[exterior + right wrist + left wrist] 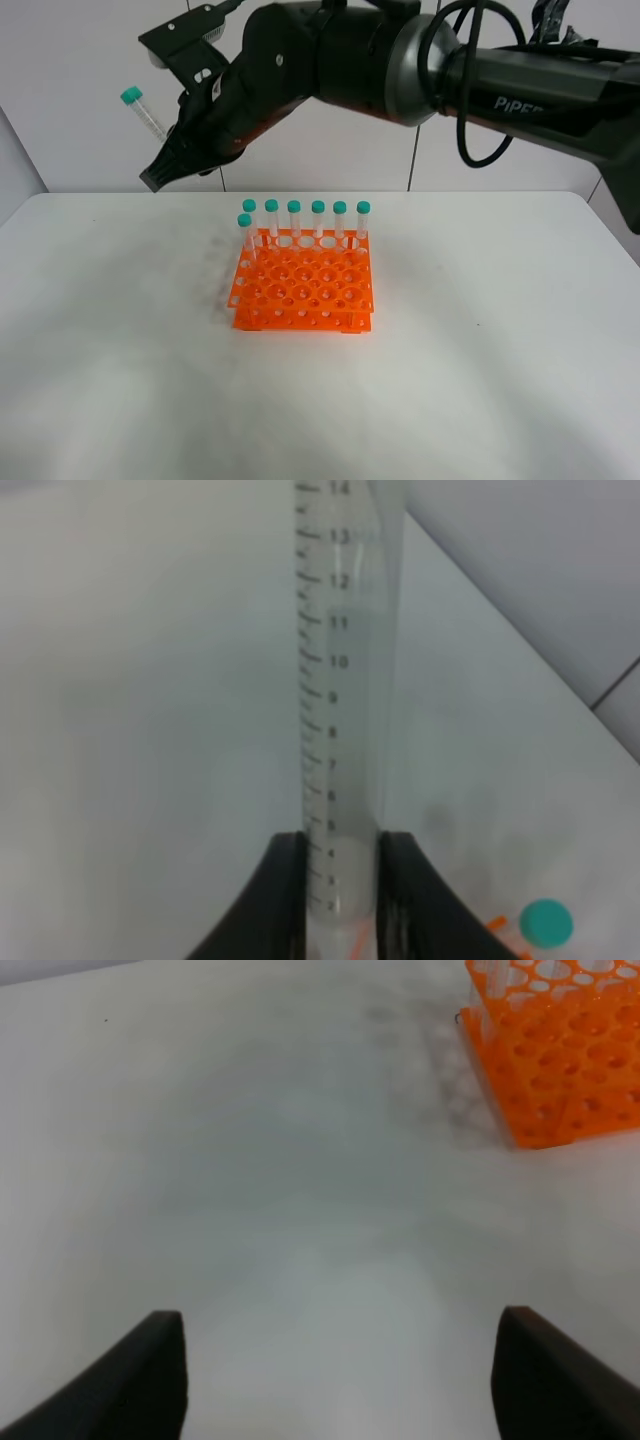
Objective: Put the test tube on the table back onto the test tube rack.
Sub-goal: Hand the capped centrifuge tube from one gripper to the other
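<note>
A: Nearest first. What does the left wrist camera give?

B: Left gripper (340,1316): two dark fingers (150,1372) at the frame's lower corners, spread wide. Nothing is held, and only bare table (250,1180) shows between them. Farther on is one corner of the test tube rack (555,1060), bright orange, with clear tubes in its far holes.

A: And from the high camera?

B: White tabletop in front, matte. The rack sits about mid-table, two tiers with a grid of round holes. Seven capped tubes (318,222) stand upright in it: six along the back row, and one in the next row forward at the left end.

A: Where is the task tube?

B: The test tube (150,122) is off the table, up in the air. It is higher than the rack tubes and left of them, seen against the wall (70,90). It is tilted, teal cap (131,96) uppermost and leaning left. Its lower end disappears into the right gripper (175,150). The right arm (520,85) reaches across from the right side of the view.

A: Is the grip confirmed?

B: Yes, on the right wrist camera. Both fingers (285,890) press against the tube's sides at roughly marks 2 to 4, closed on it with no gap showing. The printed graduations run away from the fingers up to 14. The table is underneath, blurred. One teal cap and slivers of orange show just beside one finger.

A: Farthest thing?

B: The pale wall behind the table's back edge, with thin dark seams running down it.
</note>
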`<act>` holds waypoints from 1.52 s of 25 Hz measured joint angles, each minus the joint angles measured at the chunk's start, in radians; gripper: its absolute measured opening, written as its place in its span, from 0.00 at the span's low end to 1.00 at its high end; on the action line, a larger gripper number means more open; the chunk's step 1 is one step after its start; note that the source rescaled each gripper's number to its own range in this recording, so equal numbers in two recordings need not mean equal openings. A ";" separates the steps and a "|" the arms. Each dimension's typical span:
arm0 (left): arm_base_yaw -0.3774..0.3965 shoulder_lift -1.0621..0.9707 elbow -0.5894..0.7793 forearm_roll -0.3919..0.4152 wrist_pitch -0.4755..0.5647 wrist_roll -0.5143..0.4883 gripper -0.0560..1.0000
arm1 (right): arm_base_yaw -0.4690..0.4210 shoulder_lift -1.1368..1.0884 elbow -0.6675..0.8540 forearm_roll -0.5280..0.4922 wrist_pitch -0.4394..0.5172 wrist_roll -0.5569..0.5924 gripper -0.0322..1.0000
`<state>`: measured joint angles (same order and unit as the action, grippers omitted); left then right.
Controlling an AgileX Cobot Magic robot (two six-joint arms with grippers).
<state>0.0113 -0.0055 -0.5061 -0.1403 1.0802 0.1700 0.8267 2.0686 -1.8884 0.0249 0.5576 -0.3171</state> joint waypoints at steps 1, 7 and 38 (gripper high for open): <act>0.000 0.000 0.000 0.000 0.000 0.000 0.63 | 0.012 -0.001 0.026 -0.013 -0.034 0.007 0.04; 0.000 0.000 0.000 0.000 0.000 0.000 0.63 | 0.089 -0.049 0.242 0.007 -0.338 0.020 0.04; 0.000 0.000 0.000 0.000 0.000 0.000 0.63 | 0.141 -0.872 1.455 0.051 -0.907 0.131 0.04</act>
<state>0.0113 -0.0055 -0.5061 -0.1403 1.0802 0.1700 0.9677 1.1968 -0.4330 0.0757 -0.3491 -0.1857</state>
